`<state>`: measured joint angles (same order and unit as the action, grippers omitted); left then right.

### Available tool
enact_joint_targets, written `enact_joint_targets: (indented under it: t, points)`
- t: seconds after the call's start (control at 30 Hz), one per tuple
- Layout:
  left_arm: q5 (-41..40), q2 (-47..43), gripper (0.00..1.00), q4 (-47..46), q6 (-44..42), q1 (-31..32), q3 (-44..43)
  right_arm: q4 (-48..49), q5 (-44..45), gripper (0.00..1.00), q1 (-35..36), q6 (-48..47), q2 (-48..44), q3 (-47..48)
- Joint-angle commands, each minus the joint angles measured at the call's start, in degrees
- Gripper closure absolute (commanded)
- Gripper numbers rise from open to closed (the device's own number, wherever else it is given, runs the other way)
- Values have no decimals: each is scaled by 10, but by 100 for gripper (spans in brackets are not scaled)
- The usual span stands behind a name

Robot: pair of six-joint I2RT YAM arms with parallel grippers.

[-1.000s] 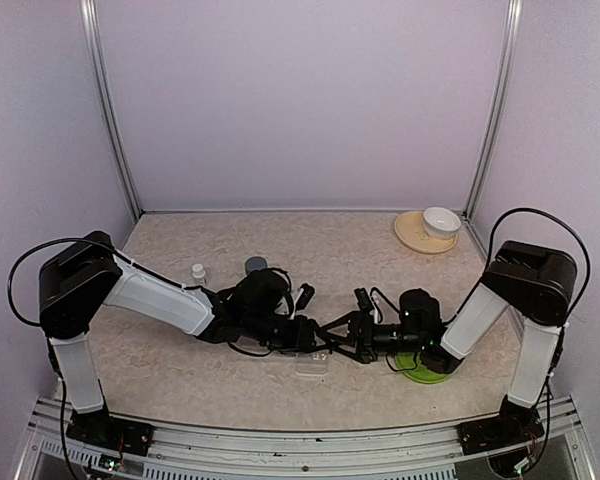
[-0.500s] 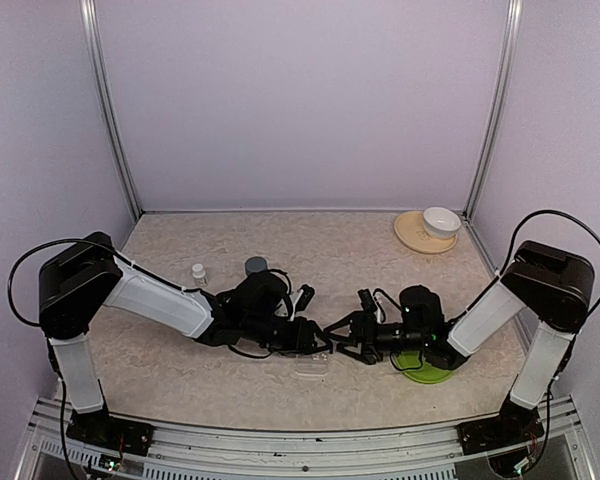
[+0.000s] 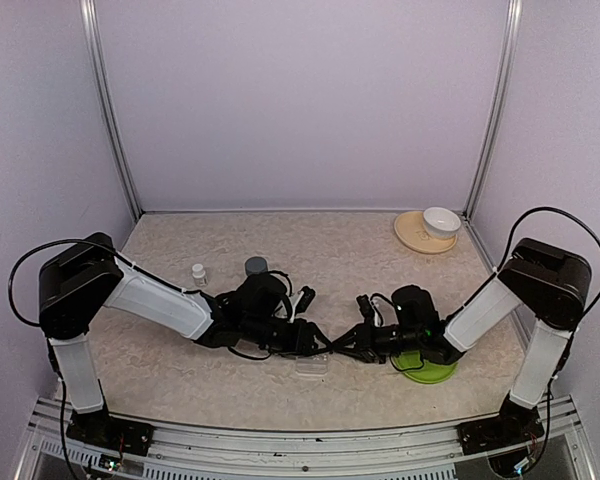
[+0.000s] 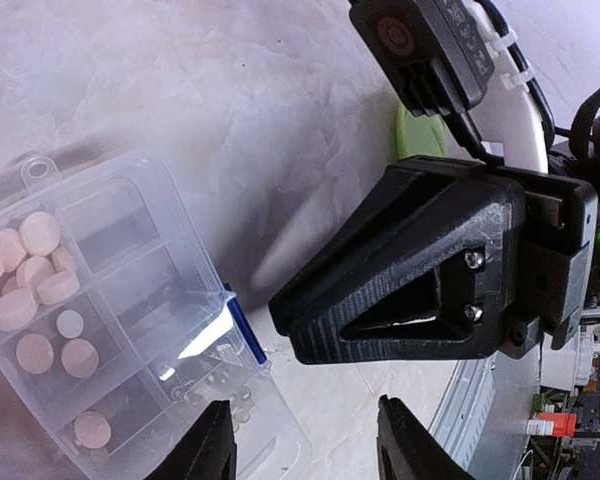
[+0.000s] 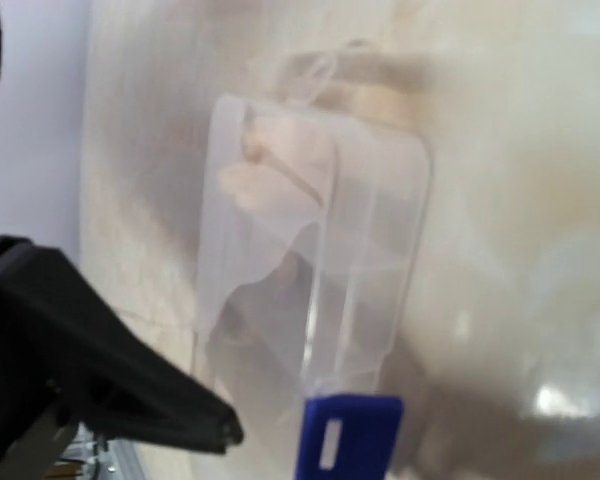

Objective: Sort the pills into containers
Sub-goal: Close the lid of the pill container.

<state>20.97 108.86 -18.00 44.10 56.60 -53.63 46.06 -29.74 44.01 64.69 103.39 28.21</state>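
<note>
One pill organiser (image 4: 120,250), one white bowl (image 3: 441,220), one tan plate (image 3: 413,233), one green dish (image 3: 427,373) — one white bottle (image 3: 198,272), one grey cap (image 3: 255,265).

Clear pill organiser (image 4: 150,215), blue latch (image 4: 238,322); pale peach pills (image 4: 25,270) inside. Beige marbled table (image 3: 320,240). Lime-green disc (image 3: 430,372) at 4 o'clock. White bowl (image 3: 441,220) on cream plate (image 3: 412,232) at 1 o'clock. Grey cap (image 3: 256,265), small white bottle (image 3: 198,272) at 10 o'clock. Lilac walls (image 3: 300,100).

Clear pill organiser (image 3: 311,365) on table (image 3: 330,250) beside both arm tips
</note>
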Motion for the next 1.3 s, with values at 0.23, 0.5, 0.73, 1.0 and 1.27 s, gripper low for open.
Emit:
enact_joint_targets:
  t: [0.23, 0.5, 0.73, 1.0, 1.27]
  points:
    - [10, 6, 52, -5, 2, -3, 14, -91, 25, 100, -6, -67, 25, 50]
    - [6, 0, 52, -3, 1, -3, 14, -102, 17, 100, -6, -75, 46, 65]
    - [15, 12, 52, 1, 0, -3, 4, -118, 12, 100, -3, -85, 54, 85]
    - [1, -10, 51, 27, -10, -13, -11, -110, 12, 100, -1, -81, 54, 74]
    - [-36, -36, 48, 84, -34, -15, -34, -101, 12, 100, -1, -78, 45, 64]
